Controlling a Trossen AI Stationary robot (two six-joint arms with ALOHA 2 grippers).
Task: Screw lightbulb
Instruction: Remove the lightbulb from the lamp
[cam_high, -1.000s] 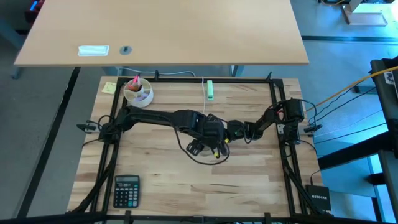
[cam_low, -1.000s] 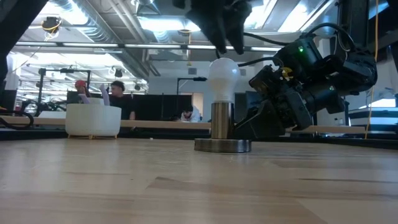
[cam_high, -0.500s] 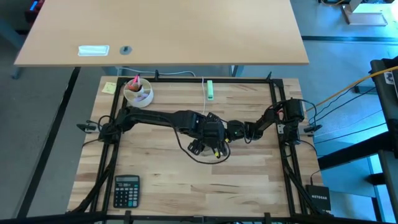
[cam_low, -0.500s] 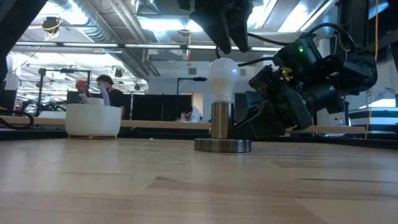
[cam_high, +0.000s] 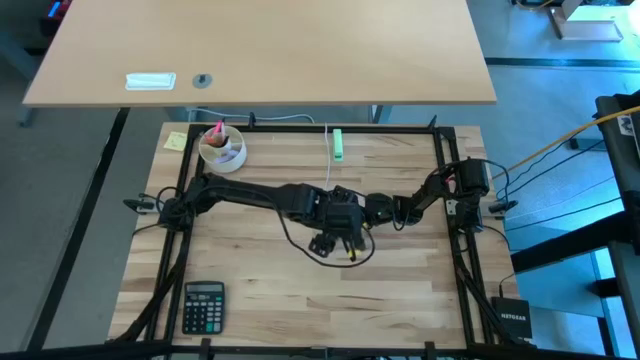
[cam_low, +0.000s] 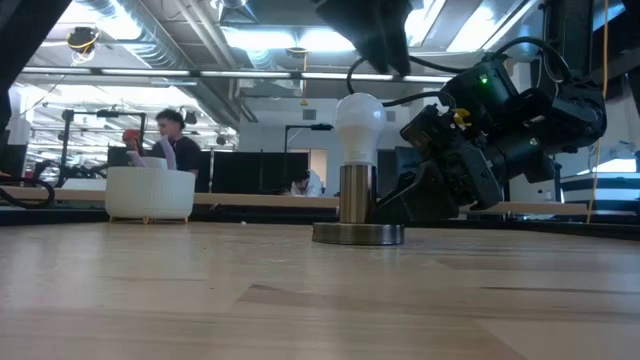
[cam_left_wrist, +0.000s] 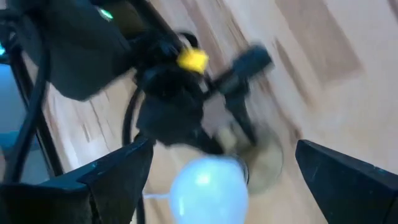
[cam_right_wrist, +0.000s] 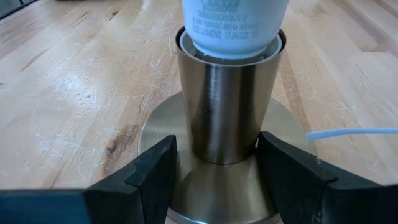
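The lightbulb (cam_low: 359, 126) stood upright in the middle of the low view, its narrow end seated in the mouth of a brushed-metal socket tube (cam_right_wrist: 228, 99) that rose from a round flat base disc (cam_low: 358, 234). The left gripper (cam_left_wrist: 214, 149) hung directly over it with its fingers spread wide, released, one finger (cam_left_wrist: 115, 171) at the lower left of its wrist picture and the other at the lower right, the frosted head between them but untouched. The right gripper (cam_right_wrist: 214, 165) sat low at the foot of the socket, its fingers on either side of the tube; whether they actually pinched the metal I couldn't tell.

What could have gone wrong, to my eye: smooth rounded glass offers little purchase, so a grip closing off-centre might have slipped round the head instead of turning it. If the threads weren't lined up, a twist could have cross-threaded the bulb or tipped it. And if the right gripper wasn't truly clamping, the polished tube and disc would likely have spun or skated on the table (cam_high: 400, 290), with the thin white cord (cam_right_wrist: 351, 132) dragging along.

The bulb looked matte white with grey print at the neck; the tabletop was scuffed pale butcher-block wood.
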